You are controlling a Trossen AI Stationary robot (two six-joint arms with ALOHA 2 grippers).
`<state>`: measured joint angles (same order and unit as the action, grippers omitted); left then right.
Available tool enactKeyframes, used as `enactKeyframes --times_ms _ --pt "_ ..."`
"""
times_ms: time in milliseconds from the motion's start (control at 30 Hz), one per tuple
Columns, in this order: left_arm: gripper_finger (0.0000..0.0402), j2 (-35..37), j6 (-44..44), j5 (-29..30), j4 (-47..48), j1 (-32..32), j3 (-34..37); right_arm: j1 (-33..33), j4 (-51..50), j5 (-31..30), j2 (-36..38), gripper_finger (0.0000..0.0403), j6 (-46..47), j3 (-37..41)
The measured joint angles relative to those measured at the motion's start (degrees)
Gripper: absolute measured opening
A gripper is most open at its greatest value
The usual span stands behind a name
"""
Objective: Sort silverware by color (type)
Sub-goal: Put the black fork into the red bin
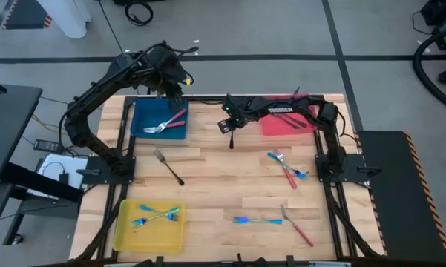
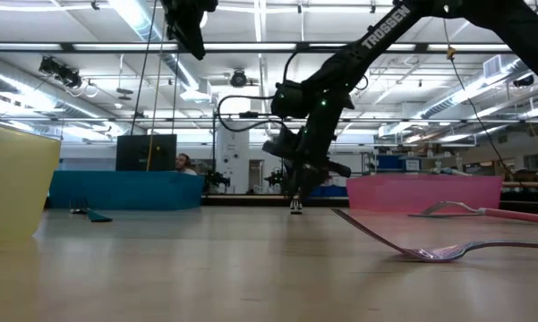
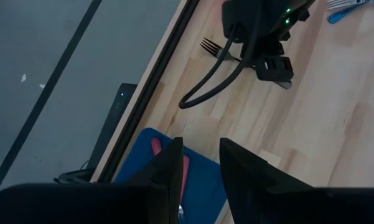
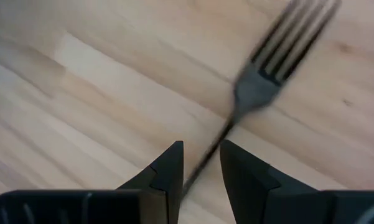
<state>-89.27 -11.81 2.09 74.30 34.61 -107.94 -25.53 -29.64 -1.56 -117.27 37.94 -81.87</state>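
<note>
Silverware lies scattered over the pale wooden table (image 1: 208, 178): the right gripper (image 1: 229, 130), reaching toward the table's middle, has the handle of a plain dark grey metal fork (image 4: 261, 74) between its parted fingers, tines lying on the wood. The left gripper (image 1: 176, 98) hovers over the blue rectangular tray (image 1: 142, 119), fingers slightly parted and empty, above a red-handled fork (image 1: 171, 122) lying inside.

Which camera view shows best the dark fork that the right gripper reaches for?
The right wrist view: the dark fork fills it, its handle between the right gripper fingers. The high view shows only a thin dark handle. In the low view the arm mostly hides it. The left wrist view shows its tines.
</note>
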Motion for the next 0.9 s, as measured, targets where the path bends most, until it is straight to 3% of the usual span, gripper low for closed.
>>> enactKeyframes --times_ms 367,700,900 --pt "0.0105 0.0 -1.3 -0.1 -0.3 0.0 0.0 -1.4 -2.1 0.0 -2.0 0.0114 -0.5 -0.2" --pt "0.0105 -0.1 -1.3 -0.1 -0.3 0.0 0.0 -2.3 -11.7 -0.3 -1.8 0.0113 -6.8 -0.4" --pt "0.0105 -0.1 -1.5 -0.1 -0.3 0.0 0.0 -2.5 -12.0 -0.5 -1.8 0.0064 -10.4 -0.3"
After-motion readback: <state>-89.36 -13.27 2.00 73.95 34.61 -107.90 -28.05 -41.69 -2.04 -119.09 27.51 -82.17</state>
